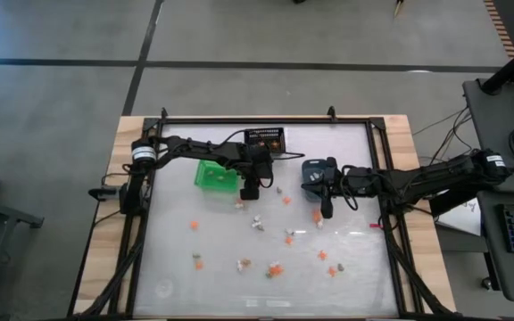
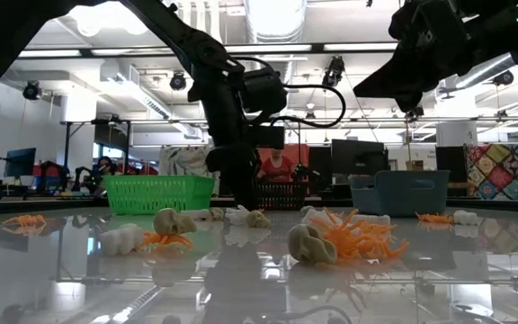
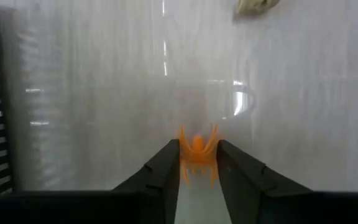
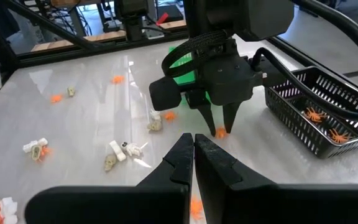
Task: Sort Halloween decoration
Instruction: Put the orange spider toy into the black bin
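Just right of the green bin, toward the counter's far side, left tool stands point-down on the surface, fingers straddling an orange spider trinket; contact on both sides not certain, so grip unconfirmed. Black mesh bin close by already holds orange spiders, probably this one's destination. Right tool closed, empty, hanging above the counter beside the blue-grey bin, likely waiting clear. Remaining Halloween decoration lies scattered, orange, white and tan, mostly across the near half.
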You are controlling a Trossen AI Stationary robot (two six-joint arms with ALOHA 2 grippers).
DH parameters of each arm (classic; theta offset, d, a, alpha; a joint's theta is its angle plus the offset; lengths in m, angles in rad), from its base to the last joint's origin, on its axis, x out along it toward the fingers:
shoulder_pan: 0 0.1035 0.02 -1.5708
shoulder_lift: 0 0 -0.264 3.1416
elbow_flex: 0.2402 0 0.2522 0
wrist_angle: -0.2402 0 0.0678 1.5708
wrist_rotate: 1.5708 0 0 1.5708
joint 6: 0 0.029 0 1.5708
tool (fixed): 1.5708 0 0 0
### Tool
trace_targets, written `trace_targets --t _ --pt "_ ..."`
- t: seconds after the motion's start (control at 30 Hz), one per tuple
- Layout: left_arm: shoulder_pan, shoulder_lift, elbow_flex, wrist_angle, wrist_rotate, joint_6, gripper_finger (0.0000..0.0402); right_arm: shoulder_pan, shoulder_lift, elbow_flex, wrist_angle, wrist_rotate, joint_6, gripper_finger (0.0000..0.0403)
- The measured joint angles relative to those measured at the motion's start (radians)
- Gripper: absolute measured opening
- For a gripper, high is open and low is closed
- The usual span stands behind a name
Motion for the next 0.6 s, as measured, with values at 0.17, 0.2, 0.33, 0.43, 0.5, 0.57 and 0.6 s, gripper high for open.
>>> trace_targets --t 0.17,0.2,0.33,0.43,0.5,0.57,0.6 --pt "0.000 0.000 0.010 -0.005 -0.007 0.001 0.0076 0.000 0.000 0.000 0.000 0.000 0.000 0.0009" --pt "0.000 0.000 0.012 -0.006 -0.011 0.002 0.0076 0.000 0.000 0.000 0.000 0.000 0.001 0.0009" --pt "0.002 0.000 0.018 -0.009 -0.015 0.002 0.0075 0.000 0.000 0.000 0.000 0.000 0.002 0.0009" --pt "0.002 0.000 0.019 -0.009 -0.014 0.002 0.0075 0.000 0.000 0.000 0.000 0.000 0.002 0.0009" --pt "0.001 0.000 0.027 -0.024 -0.012 0.002 0.0075 0.000 0.000 0.000 0.000 0.000 0.001 0.0009" --pt "0.001 -0.001 0.049 -0.050 -0.010 0.002 0.0075 0.000 0.000 0.000 0.000 0.000 0.000 0.0009" --pt "0.001 -0.002 0.064 -0.067 -0.009 0.002 0.0075 0.000 0.000 0.000 0.000 0.000 0.000 0.0009"
